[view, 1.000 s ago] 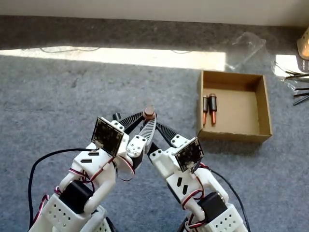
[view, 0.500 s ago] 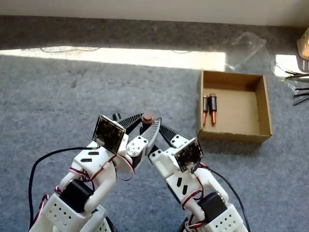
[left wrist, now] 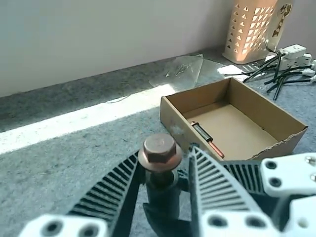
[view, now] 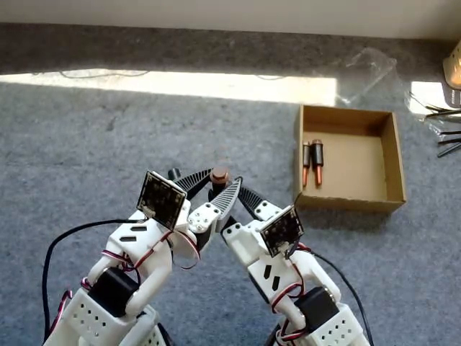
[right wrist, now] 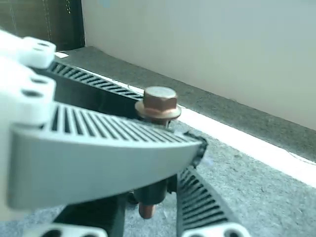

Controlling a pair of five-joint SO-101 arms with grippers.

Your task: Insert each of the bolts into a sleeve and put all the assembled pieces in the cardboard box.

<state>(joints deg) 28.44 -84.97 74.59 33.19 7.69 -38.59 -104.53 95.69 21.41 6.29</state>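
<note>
1. From where I stand, both arms meet tip to tip in front of their bases, over the grey carpet (view: 108,151) and to the left of the cardboard box (view: 346,110).
2. The bolt (left wrist: 159,150) stands upright with its copper hex head on top. Its shank runs down inside the dark sleeve (left wrist: 162,186), and in the right wrist view the copper tip pokes out under the sleeve.
3. The right gripper (right wrist: 150,195) is clamped on the sleeve low down, one finger on either side, holding it above the carpet.
4. The left gripper (left wrist: 165,155) stands around the same sleeve just under the bolt head, its jaws narrowly parted.
5. Its black ribbed finger (left wrist: 116,190) lies against one side of the sleeve. Its grey finger (left wrist: 212,187) sits just off the other side, and what looks like a finger of the right gripper is between it and the sleeve.
6. The bolt head sits above the fingers of both grippers, in the middle of them.
7. The box is open-topped and lies on the right arm's side, well apart from the grippers.
8. Two assembled pieces (view: 317,160) lie side by side on the box floor near the wall closest to the grippers, their thin copper ends pointing toward the arms.
9. Beyond the box, a crumpled clear plastic bag (view: 367,68) lies at the end of a band of sunlight (view: 180,85) across the carpet.
</note>
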